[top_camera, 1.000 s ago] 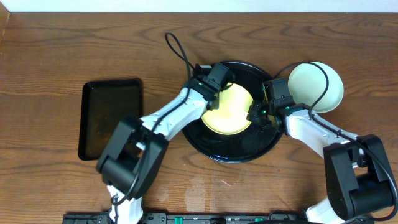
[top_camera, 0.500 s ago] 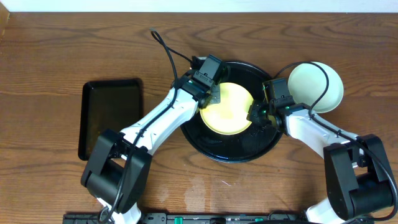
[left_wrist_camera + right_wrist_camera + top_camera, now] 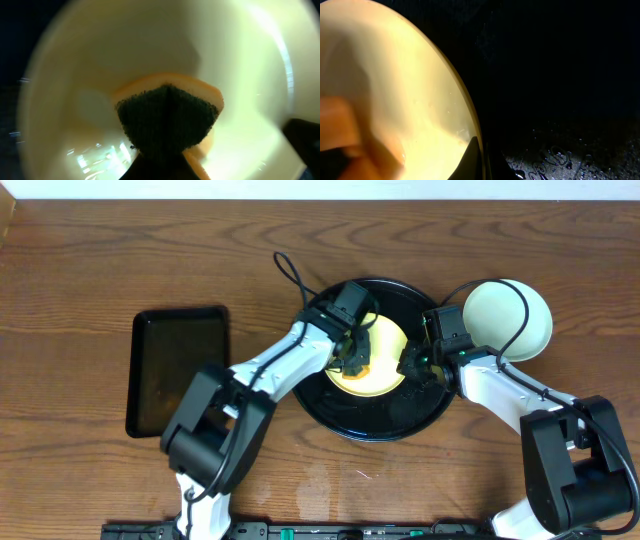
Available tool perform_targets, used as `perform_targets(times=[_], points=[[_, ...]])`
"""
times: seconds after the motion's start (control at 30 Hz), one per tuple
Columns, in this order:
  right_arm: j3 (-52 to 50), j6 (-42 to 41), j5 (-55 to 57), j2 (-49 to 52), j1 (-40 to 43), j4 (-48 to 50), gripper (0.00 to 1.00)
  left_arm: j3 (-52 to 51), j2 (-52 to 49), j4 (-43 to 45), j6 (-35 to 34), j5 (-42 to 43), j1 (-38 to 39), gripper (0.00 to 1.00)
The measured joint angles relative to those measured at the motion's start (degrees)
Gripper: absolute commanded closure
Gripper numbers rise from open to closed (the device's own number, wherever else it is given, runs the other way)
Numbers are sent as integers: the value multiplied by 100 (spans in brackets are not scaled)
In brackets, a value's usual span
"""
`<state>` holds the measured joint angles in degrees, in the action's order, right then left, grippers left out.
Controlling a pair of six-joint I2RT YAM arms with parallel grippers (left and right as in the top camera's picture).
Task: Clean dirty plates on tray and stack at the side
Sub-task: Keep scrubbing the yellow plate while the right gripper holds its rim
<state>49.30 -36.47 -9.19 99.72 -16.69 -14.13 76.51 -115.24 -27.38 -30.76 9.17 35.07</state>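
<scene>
The pale yellow plate (image 3: 387,340) lies in the round black tray (image 3: 372,427). My left gripper (image 3: 356,356) is over the plate's middle, shut on a sponge (image 3: 167,117) with a dark scouring face and an orange body. The sponge presses on the plate (image 3: 125,55). My right gripper (image 3: 411,365) is shut on the plate's right rim; in the right wrist view its fingers (image 3: 482,157) pinch the rim of the plate (image 3: 395,75). Pale plates (image 3: 508,318) sit stacked on the table right of the tray; their number is unclear.
A smaller black rectangular tray (image 3: 178,370) lies on the wooden table at the left. The round tray's floor (image 3: 560,150) is wet with droplets. The left arm's cable loops above the tray's far left rim.
My left gripper swung out to the plate's upper left edge, then came back over the plate's middle with the sponge. The right gripper and the plate have stayed put.
</scene>
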Motion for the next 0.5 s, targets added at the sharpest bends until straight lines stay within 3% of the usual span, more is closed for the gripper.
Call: perform_targets(times=[0.2, 0.5], points=[[2, 0, 0, 0, 0, -4, 99, 4, -83, -83, -37, -278, 33, 92], [4, 0, 0, 0, 0, -13, 99, 13, -46, -514, 197, -1794, 76, 92]])
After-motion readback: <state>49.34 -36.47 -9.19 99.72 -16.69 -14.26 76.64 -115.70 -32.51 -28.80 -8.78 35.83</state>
